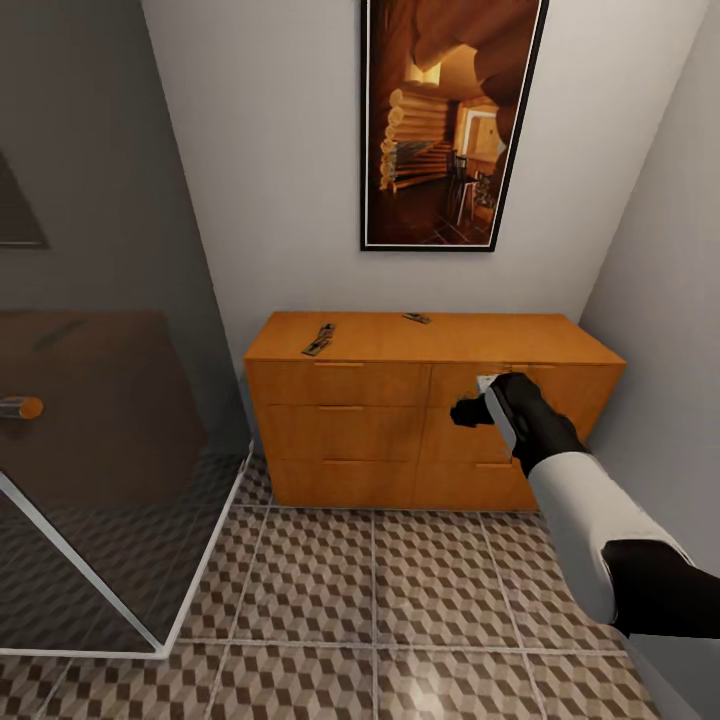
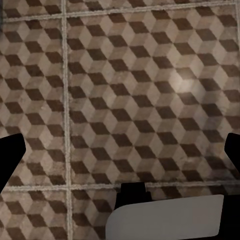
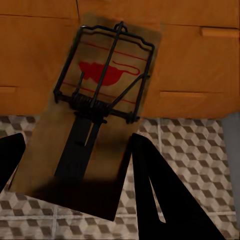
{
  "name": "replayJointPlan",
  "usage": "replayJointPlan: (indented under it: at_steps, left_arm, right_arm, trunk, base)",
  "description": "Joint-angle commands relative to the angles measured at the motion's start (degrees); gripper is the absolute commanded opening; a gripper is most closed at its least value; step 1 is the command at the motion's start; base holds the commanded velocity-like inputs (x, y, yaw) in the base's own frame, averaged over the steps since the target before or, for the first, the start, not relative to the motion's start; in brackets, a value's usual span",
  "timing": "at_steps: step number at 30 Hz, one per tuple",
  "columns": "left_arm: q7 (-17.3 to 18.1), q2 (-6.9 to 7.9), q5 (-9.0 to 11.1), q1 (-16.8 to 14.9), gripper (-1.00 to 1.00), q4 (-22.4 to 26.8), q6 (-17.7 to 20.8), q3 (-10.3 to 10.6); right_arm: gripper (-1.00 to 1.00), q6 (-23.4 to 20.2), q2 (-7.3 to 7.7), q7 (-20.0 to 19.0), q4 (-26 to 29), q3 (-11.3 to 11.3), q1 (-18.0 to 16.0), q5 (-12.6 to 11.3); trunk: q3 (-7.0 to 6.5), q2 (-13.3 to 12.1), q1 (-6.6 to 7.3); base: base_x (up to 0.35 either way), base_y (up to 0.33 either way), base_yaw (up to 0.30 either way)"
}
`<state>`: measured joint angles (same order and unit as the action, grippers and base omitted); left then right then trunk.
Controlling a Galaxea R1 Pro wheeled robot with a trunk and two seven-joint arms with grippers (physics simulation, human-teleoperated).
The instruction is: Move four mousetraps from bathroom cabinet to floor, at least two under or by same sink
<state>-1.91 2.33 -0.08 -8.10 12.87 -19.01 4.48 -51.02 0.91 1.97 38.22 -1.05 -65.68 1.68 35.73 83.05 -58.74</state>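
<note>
We stand facing the cabinet [image 1: 430,410], which sits against the far wall. Our right gripper [image 1: 468,412] hangs in front of its right drawer column, closed on one mousetrap [image 3: 95,120]; in the right wrist view the board sits between the fingers [image 3: 165,195], spring bar and red mouse print plain, drawers and tiles behind it. Three more mousetraps lie on the cabinet top: two touching at the left [image 1: 318,340], one farther back near the middle [image 1: 417,318]. No trap shows on the bathroom floor [image 1: 400,600]. The left gripper [image 2: 125,150] points down at bare tiles, jaws spread, nothing held. We judge the job early: one trap in hand, none visibly placed, the sink placement not yet done.
</note>
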Motion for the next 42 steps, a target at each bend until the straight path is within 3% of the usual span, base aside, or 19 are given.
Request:
replayJointPlan:
  at_steps: [1, 5, 13, 17, 21, 26, 32, 37, 42]
  left_arm:
    - [-0.2, 0.04, 0.0, 0.0, 1.0, 0.0, -0.2, 0.4]
    - [-0.2, 0.04, 0.0, 0.0, 1.0, 0.0, -0.2, 0.4]
    - [-0.2, 0.04, 0.0, 0.0, 1.0, 0.0, -0.2, 0.4]
    - [-0.2, 0.04, 0.0, 0.0, 1.0, 0.0, -0.2, 0.4]
    - [-0.2, 0.04, 0.0, 0.0, 1.0, 0.0, -0.2, 0.4]
    - [-0.2, 0.04, 0.0, 0.0, 1.0, 0.0, -0.2, 0.4]
    - [-0.2, 0.04, 0.0, 0.0, 1.0, -0.6, -0.2, 0.4]
    - [-0.2, 0.04, 0.0, 0.0, 1.0, -1.6, -0.3, 0.4]
    - [-0.2, 0.04, 0.0, 0.0, 1.0, -1.7, -0.3, 0.3]
  right_arm:
    - [-1.0, 1.3, 0.0, 0.0, -1.8, -0.1, 0.0, 0.0]
    - [-1.0, 13.6, -0.03, 0.0, -14.0, -0.1, -0.1, -0.1]
    - [-1.0, 29.3, -0.08, -0.2, -32.0, -0.2, 0.0, -0.2]
    - [-1.0, 36.6, -0.23, -0.3, -36.0, -0.3, 1.3, -0.2]
    - [-1.0, 41.3, -0.28, -0.3, -37.0, -0.3, 8.2, -0.1]
    - [-1.0, 51.8, -0.38, -0.3, -37.2, -0.3, 16.2, 0.2]
    - [-1.0, 67.0, -0.59, -0.3, -37.3, -0.3, 29.3, 0.8]
    - [-1.0, 78.3, -0.6, -0.2, -37.4, -0.3, 36.9, 3.1]
    - [-1.0, 90.0, -0.52, -0.2, -37.4, -0.3, 43.9, 3.9]
  trunk:
    - [0.05, 0.0, 0.01]
    - [0.05, 0.0, 0.01]
    - [0.05, 0.0, 0.01]
    - [0.05, 0.0, 0.01]
    - [0.05, 0.0, 0.01]
    - [0.05, 0.0, 0.01]
    - [0.05, 0.0, 0.01]
    - [0.05, 0.0, 0.01]
    - [0.05, 0.0, 0.01]
  base:
    - [0.0, 0.0, 0.0]
    - [0.0, 0.0, 0.0]
    - [0.0, 0.0, 0.0]
    - [0.0, 0.0, 0.0]
    - [0.0, 0.0, 0.0]
    - [0.0, 0.0, 0.0]
    - [0.0, 0.0, 0.0]
    - [0.0, 0.0, 0.0]
    - [0.0, 0.0, 0.0]
